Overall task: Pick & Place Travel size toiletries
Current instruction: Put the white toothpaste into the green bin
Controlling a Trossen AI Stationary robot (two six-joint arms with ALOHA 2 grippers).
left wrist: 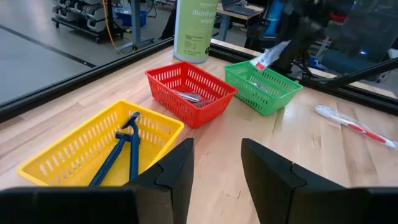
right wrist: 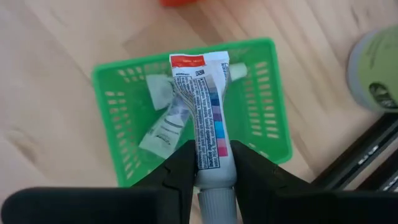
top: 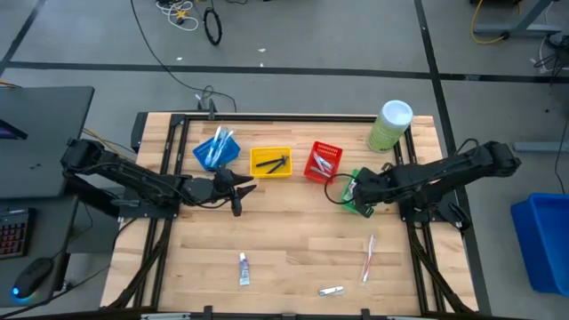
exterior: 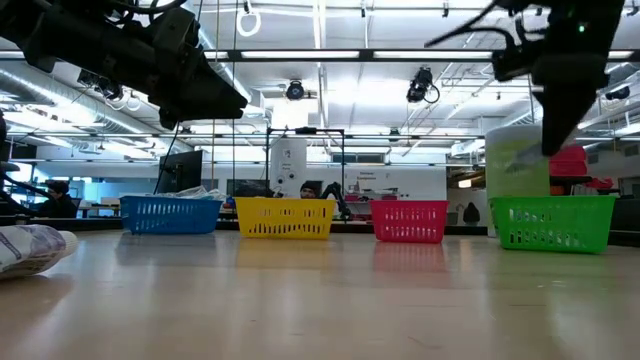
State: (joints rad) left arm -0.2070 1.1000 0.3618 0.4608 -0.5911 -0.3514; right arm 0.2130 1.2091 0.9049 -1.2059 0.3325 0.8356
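Observation:
My right gripper (right wrist: pixel 211 152) hangs over the green bin (right wrist: pixel 261 106), shut on a white toothpaste tube (right wrist: pixel 202 106) with a red end and coloured marks. A second pale tube (right wrist: pixel 163 127) lies inside that bin. My left gripper (left wrist: pixel 216 152) is open above bare table near the yellow bin (left wrist: pixel 74 155), which holds dark blue razors (left wrist: pixel 121 152). On the near table lie a tube (top: pixel 244 268), a toothbrush (top: pixel 368 258) and a small silver item (top: pixel 332 290). My right gripper pinches the white tube between its two fingers near the cap end (right wrist: pixel 211 168). The fingers come from above, pointing down, and the tube runs along them. The tube is lifted clear, and its flat red end (right wrist: pixel 188 60) reaches out over the green bin.
Blue bin (top: pixel 216 149), yellow bin (top: pixel 271 162), red bin (top: pixel 323 162) and green bin (top: pixel 360 203) stand in a row across the far half of the table. A tall pale-green canister (top: pixel 389 124) stands at the far right corner. Bare wood lies between the arms.

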